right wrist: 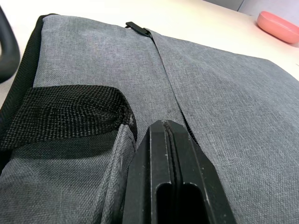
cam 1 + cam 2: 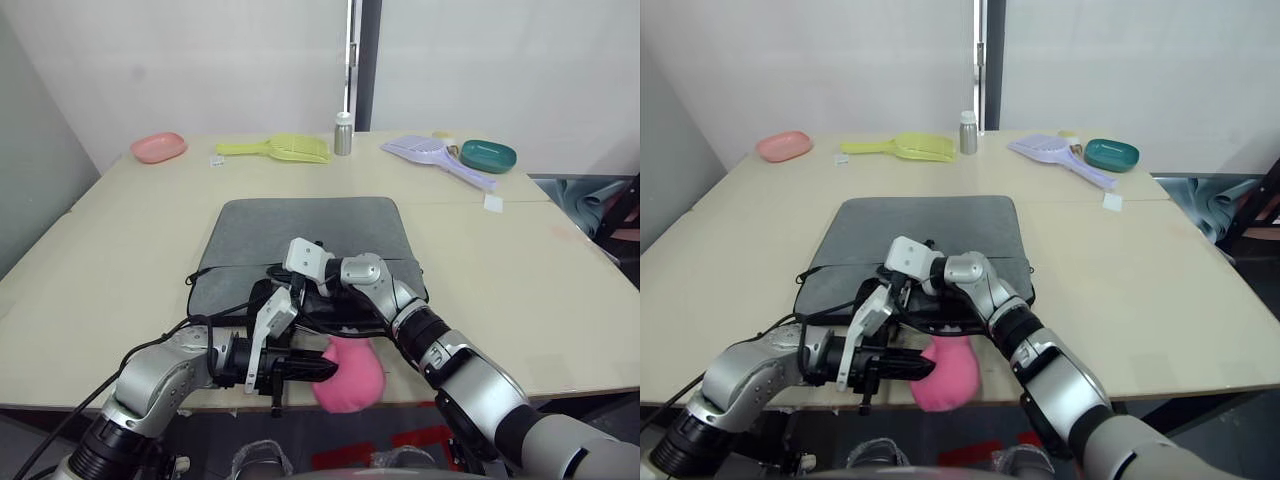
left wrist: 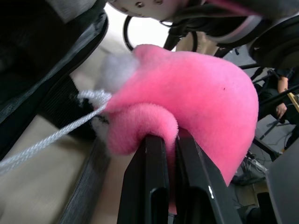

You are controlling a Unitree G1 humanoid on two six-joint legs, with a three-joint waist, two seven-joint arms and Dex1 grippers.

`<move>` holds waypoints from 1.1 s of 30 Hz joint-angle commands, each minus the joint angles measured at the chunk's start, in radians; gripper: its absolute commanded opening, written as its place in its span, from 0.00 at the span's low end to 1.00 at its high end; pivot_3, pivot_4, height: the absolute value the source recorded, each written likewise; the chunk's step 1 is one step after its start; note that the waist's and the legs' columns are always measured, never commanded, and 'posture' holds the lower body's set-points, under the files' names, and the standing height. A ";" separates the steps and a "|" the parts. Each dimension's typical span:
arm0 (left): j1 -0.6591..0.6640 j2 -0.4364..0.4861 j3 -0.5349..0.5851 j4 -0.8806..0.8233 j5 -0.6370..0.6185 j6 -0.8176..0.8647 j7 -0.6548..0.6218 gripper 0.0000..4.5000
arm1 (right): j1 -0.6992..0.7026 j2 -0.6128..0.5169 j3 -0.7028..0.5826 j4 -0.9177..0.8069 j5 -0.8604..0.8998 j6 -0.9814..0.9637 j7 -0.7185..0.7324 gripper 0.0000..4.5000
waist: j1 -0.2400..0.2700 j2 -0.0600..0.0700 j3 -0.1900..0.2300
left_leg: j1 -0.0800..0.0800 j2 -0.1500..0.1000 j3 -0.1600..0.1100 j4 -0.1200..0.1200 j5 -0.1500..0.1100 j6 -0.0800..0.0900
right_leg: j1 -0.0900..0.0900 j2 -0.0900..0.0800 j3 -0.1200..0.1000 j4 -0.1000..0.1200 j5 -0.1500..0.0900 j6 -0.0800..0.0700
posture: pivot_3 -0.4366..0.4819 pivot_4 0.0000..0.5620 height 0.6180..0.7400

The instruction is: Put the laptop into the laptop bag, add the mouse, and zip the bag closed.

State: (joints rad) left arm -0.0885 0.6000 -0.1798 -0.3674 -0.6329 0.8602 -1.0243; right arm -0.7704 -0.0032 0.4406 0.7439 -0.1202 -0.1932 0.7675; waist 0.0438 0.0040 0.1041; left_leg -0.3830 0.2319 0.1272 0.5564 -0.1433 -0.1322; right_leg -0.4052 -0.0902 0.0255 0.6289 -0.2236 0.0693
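Observation:
The grey laptop bag lies flat in the middle of the table, its black handles toward the near edge. Its pink fluffy ball charm hangs over the table's front edge on a white cord. My left gripper is shut on the charm, and its black fingers pinch a fold of the pink fluff. My right gripper is shut, its tips resting on the bag's front part beside a handle, along a seam. The laptop and the mouse are out of view.
Along the far side stand a pink dish, a yellow scoop, a silver bottle, a purple scoop and a green bowl. The table's front edge runs just below the bag.

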 commanded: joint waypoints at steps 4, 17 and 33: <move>0.010 0.056 0.040 -0.036 -0.036 0.025 0.010 0.30 | 0.038 -0.016 0.016 0.093 -0.045 0.062 0.002 0.00 | -0.004 0.000 0.000 | -0.001 0.000 0.000 -0.002 0.000 0.000 | -0.004 0.001 0.000 0.000 0.000 0.000 | 0.48 0.27 1.00; 0.131 0.195 0.271 -0.119 -0.185 0.099 0.014 1.00 | 0.036 -0.006 0.012 0.096 -0.046 0.053 0.003 0.00 | -0.007 0.004 0.003 | -0.002 0.000 0.003 -0.006 0.000 -0.001 | -0.008 0.002 0.002 -0.004 0.000 0.000 | 0.48 0.27 1.00; 0.295 0.388 0.584 0.033 -0.180 -0.042 -0.172 1.00 | 0.048 0.089 -0.176 -0.209 0.288 0.222 0.147 0.00 | -0.009 0.000 0.013 | -0.009 0.004 0.004 -0.009 0.000 -0.002 | -0.015 0.006 0.003 -0.011 0.001 0.000 | 0.48 0.27 1.00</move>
State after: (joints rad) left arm 0.2187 0.9742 0.3670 -0.3473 -0.8106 0.8359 -1.1787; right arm -0.7287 0.0702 0.3049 0.6224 0.0866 -0.0561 0.8862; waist 0.0345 0.0039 0.1172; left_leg -0.3923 0.2369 0.1312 0.5474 -0.1427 -0.1348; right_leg -0.4199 -0.0829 0.0281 0.6166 -0.2229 0.0689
